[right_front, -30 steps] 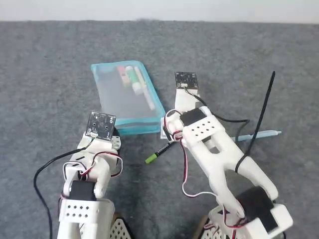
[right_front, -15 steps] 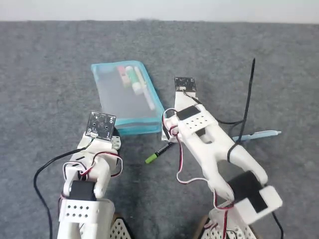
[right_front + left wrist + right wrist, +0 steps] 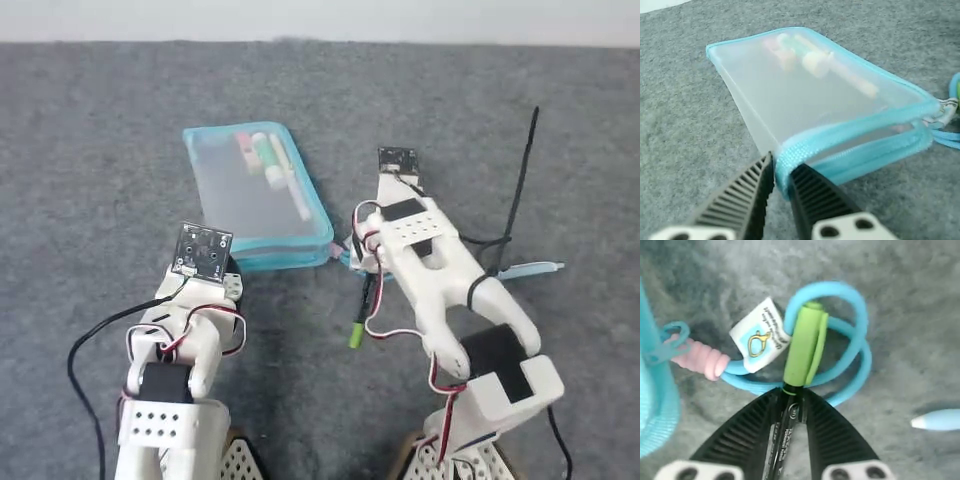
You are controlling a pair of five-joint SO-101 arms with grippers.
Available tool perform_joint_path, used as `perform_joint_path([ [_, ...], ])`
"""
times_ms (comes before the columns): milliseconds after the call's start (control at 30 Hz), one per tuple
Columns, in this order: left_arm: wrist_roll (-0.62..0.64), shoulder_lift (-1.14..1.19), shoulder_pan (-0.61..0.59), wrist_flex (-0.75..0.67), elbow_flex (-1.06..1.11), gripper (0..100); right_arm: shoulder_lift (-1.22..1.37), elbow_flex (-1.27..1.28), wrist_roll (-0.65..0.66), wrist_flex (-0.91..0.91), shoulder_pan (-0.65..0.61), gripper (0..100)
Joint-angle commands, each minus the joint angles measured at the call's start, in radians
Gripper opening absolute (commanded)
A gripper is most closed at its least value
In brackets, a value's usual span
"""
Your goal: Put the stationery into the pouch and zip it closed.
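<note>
The translucent pouch [image 3: 255,195] with teal edging lies flat, with several markers [image 3: 268,160] inside it. My left gripper [image 3: 778,176] is shut on the pouch's [image 3: 805,100] near teal corner, seen in the high view at the left gripper [image 3: 238,270]. My right gripper [image 3: 790,395] is shut on a black pen [image 3: 802,347] with a green cap. Its tip lies over the blue cord loop [image 3: 857,340] by the pouch's zip end. From above, the pen [image 3: 361,305] hangs from the right gripper [image 3: 364,264] with a green end pointing at the table's front.
A light blue pen [image 3: 522,270] lies on the grey felt to the right of the right arm; its tip shows as the light blue pen [image 3: 937,420]. A white tag [image 3: 760,335] and a pink pull [image 3: 697,360] hang on the cord. A black cable [image 3: 520,190] arcs above.
The right gripper took hold of the black pen and swung it from a slant to pointing frontward, shifting slightly right. The left arm and the pouch kept still.
</note>
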Motion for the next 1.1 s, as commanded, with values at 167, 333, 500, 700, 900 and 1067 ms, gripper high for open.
perform_joint_path([
  [167, 0.011, -0.018, 0.002, -0.035, -0.018, 1, -0.219, -0.244, 0.42, 0.214, 0.237, 0.7],
  [333, 0.012, -0.018, 0.008, -0.038, -0.018, 1, -0.194, -0.384, 0.585, 0.303, 0.394, 0.7],
  [500, 0.012, -0.018, 0.005, -0.035, -0.018, 1, -0.045, -0.485, 0.813, 0.303, 0.47, 0.7],
  [700, 0.012, -0.018, 0.003, -0.035, -0.018, 1, 0.101, -0.517, 1.261, 0.302, 0.484, 0.7],
  [900, 0.012, -0.018, 0.006, -0.035, -0.018, 1, 0.157, -0.517, 1.402, 0.266, 0.486, 5.6],
  [1067, 0.012, -0.018, 0.006, -0.035, -0.015, 1, 0.17, -0.514, 1.402, 0.246, 0.486, 23.2],
])
